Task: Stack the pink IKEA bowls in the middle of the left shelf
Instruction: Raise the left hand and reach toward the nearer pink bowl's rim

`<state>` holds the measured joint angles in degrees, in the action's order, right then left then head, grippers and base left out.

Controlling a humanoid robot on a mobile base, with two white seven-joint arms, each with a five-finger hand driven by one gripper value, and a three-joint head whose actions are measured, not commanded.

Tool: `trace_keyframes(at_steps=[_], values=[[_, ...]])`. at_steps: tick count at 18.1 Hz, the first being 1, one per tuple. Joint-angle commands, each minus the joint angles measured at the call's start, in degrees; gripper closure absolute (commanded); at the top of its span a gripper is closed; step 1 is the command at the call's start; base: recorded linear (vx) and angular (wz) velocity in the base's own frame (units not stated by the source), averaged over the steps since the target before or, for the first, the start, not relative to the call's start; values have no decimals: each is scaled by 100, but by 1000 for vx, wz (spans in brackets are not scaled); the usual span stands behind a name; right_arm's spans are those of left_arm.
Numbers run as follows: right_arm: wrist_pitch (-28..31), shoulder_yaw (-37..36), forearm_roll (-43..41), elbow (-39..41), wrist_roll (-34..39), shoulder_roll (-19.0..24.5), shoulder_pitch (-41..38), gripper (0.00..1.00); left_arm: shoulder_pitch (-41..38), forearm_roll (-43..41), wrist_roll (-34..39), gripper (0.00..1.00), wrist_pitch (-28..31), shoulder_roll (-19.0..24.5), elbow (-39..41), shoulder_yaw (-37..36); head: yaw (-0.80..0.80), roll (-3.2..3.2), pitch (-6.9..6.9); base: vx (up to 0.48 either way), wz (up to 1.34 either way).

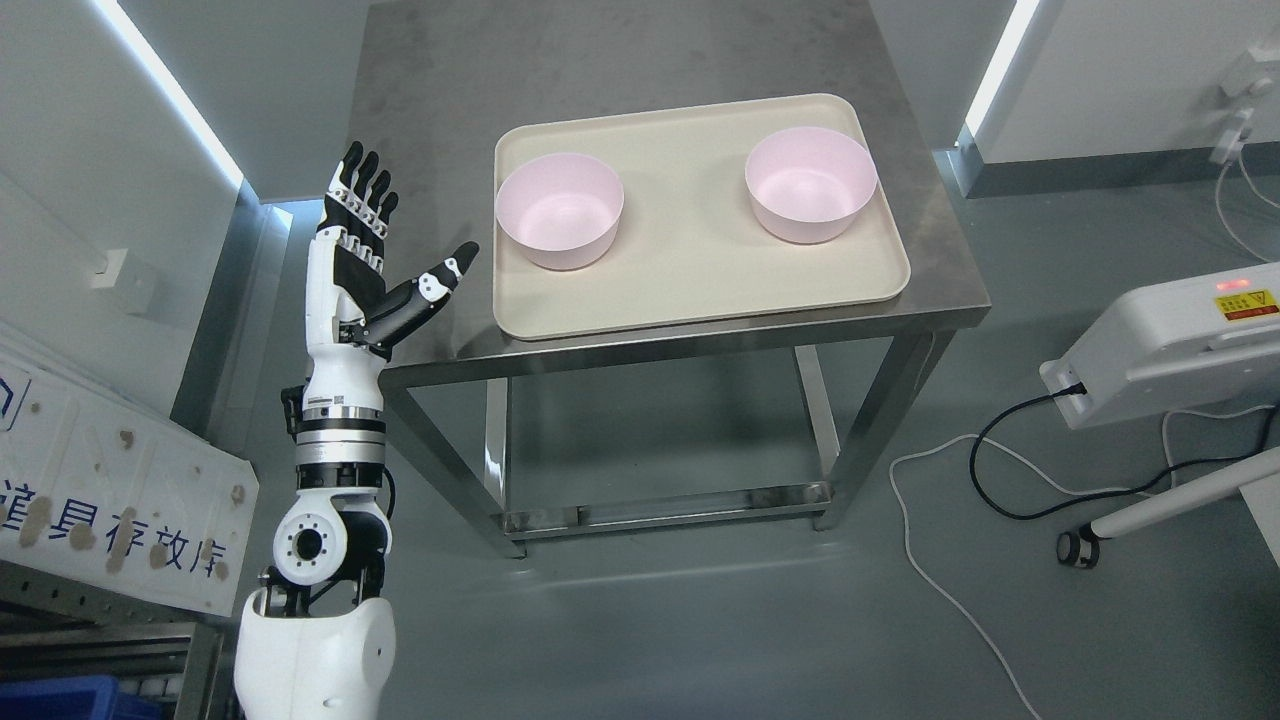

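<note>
Two pink round plastic bowls sit on a cream flat plastic tray with rounded corners (700, 270). One pink bowl (560, 210) is at the 9 o'clock side of the tray. The other pink bowl (811, 185) is at the 2 o'clock side, near the far corner. The bowls are well apart from each other, with bare tray between them. Both stand upright with the open side up, and both look empty inside. They are not stacked.

The tray lies on a grey metal table with shiny legs (440, 90). It fills most of the near half of the table top, and the far half is bare metal. Low bars join the legs near the floor.

At 9 o'clock from the tray, just past the table's left edge, is the robot's white and black left hand (365, 260). It is held up with the four fingers (362, 195) straight and close together, pointing to 12 o'clock. The thumb (430, 288) sticks out toward 2 o'clock, toward the tray, but does not touch it. The hand is wide open and holds nothing. Its white arm comes up from the bottom left.

At 3 o'clock from the table is a white machine with a yellow sticker (1170, 340). A black cable (1000, 440) and a white cable (910, 520) lie on the grey floor beside it. At 8 o'clock is a white sign board with blue writing (110, 500).
</note>
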<state>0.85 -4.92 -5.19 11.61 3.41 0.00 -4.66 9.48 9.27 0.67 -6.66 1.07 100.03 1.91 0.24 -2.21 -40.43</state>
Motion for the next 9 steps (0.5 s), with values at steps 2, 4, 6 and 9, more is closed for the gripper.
trace_keyframes(at_steps=[2, 4, 6, 9], values=[[3, 0, 0, 0, 11, -100, 0, 0, -17, -4, -49, 0, -2, -7, 122, 2, 0, 0, 0, 0, 0], [3, 0, 0, 0, 2, -100, 0, 0, 149, -4, -320, 0, -2, -7, 105, -7, 0, 0, 0, 0, 0], [3, 0, 0, 0, 10, -100, 0, 0, 745, -109, -445, 0, 146, -7, -35, -33, 0, 0, 0, 0, 0], [3, 0, 0, 0, 11, -100, 0, 0, 1852, -1206, -671, 0, 595, 190, -859, -173, 0, 0, 0, 0, 0]])
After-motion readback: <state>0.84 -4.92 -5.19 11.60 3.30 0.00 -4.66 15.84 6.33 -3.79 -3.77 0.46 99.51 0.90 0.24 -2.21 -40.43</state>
